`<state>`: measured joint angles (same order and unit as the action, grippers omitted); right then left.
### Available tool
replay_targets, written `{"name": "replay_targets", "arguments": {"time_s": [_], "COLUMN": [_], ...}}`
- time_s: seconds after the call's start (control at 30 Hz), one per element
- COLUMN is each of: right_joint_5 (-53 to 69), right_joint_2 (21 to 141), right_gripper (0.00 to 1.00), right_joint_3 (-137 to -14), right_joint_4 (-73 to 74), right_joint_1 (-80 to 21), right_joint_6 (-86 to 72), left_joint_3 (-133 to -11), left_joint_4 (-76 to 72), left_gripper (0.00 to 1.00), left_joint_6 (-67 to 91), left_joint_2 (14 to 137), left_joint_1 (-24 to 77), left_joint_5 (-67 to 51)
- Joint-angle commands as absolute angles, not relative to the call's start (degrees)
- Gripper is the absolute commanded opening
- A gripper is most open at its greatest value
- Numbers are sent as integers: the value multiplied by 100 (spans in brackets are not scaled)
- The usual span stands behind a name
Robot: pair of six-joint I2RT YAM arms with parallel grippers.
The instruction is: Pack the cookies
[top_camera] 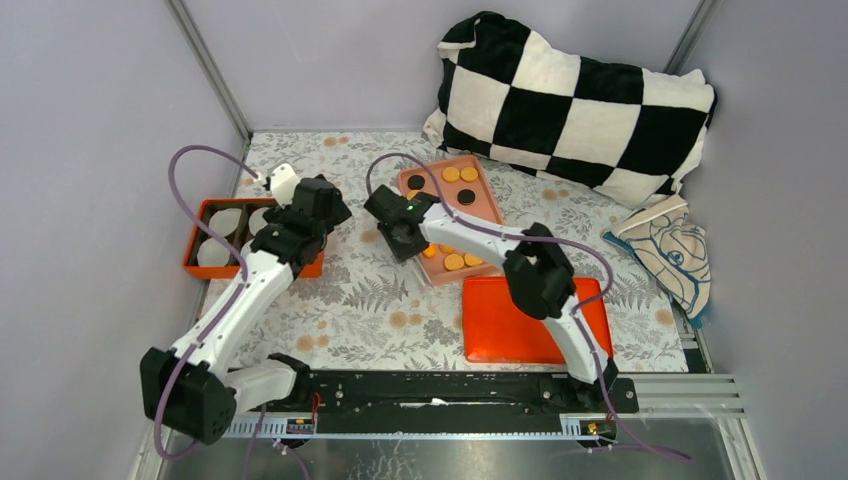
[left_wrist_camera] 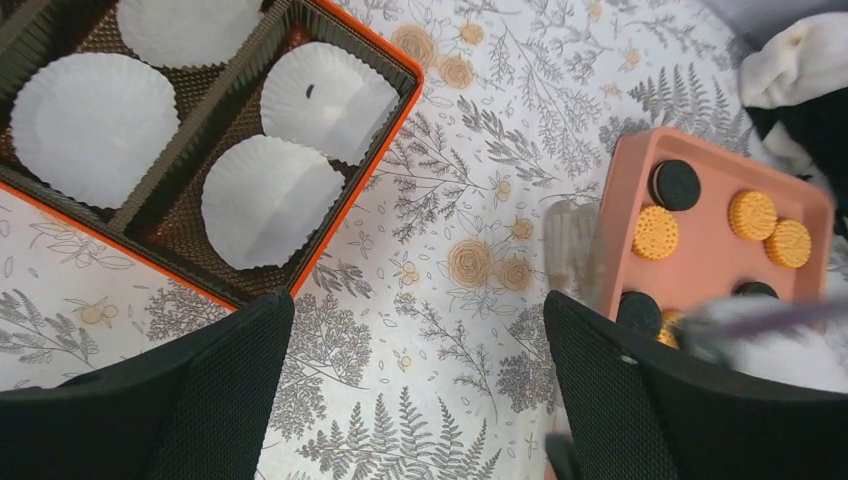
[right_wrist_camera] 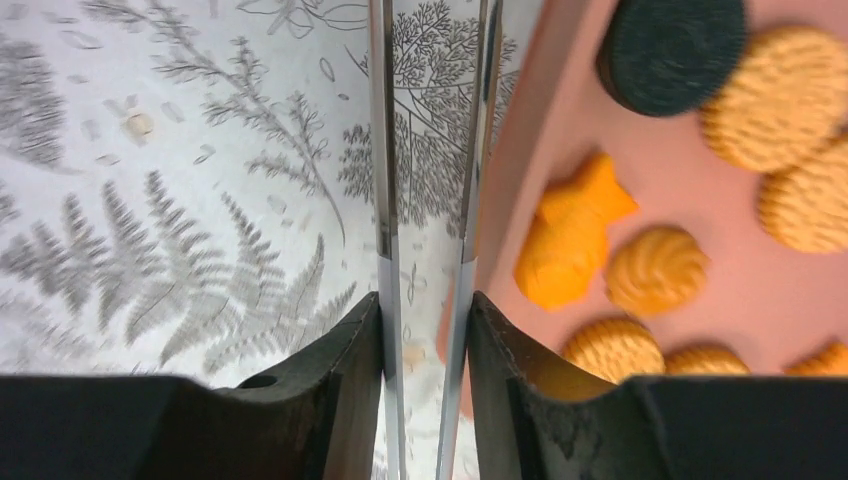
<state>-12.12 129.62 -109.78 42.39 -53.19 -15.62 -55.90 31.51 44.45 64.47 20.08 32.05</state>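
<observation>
The cookies (top_camera: 460,175), golden-orange and black discs, lie on a pink tray (top_camera: 487,205) at mid-table. They also show in the left wrist view (left_wrist_camera: 655,232) and the right wrist view (right_wrist_camera: 660,270), where one orange cookie (right_wrist_camera: 575,235) is irregular. My right gripper (top_camera: 400,228) (right_wrist_camera: 425,310) is shut on clear plastic tongs (right_wrist_camera: 380,150), whose blades reach over the tablecloth just beside the tray's left edge. My left gripper (top_camera: 308,208) (left_wrist_camera: 415,310) is open and empty above the cloth, between the tray (left_wrist_camera: 710,250) and an orange box (left_wrist_camera: 345,190).
The orange box (top_camera: 195,265) at left holds white paper liners (left_wrist_camera: 270,200) in brown compartments. An orange lid (top_camera: 500,320) lies in front of the tray. A checkered pillow (top_camera: 580,100) and a folded cloth (top_camera: 675,250) sit at the back right.
</observation>
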Motion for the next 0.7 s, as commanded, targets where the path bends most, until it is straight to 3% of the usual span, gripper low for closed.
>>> {"name": "replay_targets", "arguments": {"time_s": [0.0,0.23,0.4,0.67], "right_joint_5": [-1244,-1497,-1832,-2585], "right_joint_2": [11662,10919,10525,10279], "right_gripper": [40,49,50,51], "right_joint_3": [-10934,-10789,-10532,-10197], "right_joint_4": [4484,4623,4575,4539], "right_joint_1": [-5269,-5271,-5264,-5248], "right_joint_6": [-1439,-1386,-1273,-1266], "left_joint_3": [-5898,-6237,-6787,-6532], "left_joint_4": [3187,3096,3147,2931], "left_gripper": [99,99,99,99], "left_joint_6": [4604,4759,4754,4720], "left_joint_2": [7055,8243,8969,8732], "left_joint_1": [1777,1241,1022,993], "left_joint_5": [2957,2529,2728,2586]}}
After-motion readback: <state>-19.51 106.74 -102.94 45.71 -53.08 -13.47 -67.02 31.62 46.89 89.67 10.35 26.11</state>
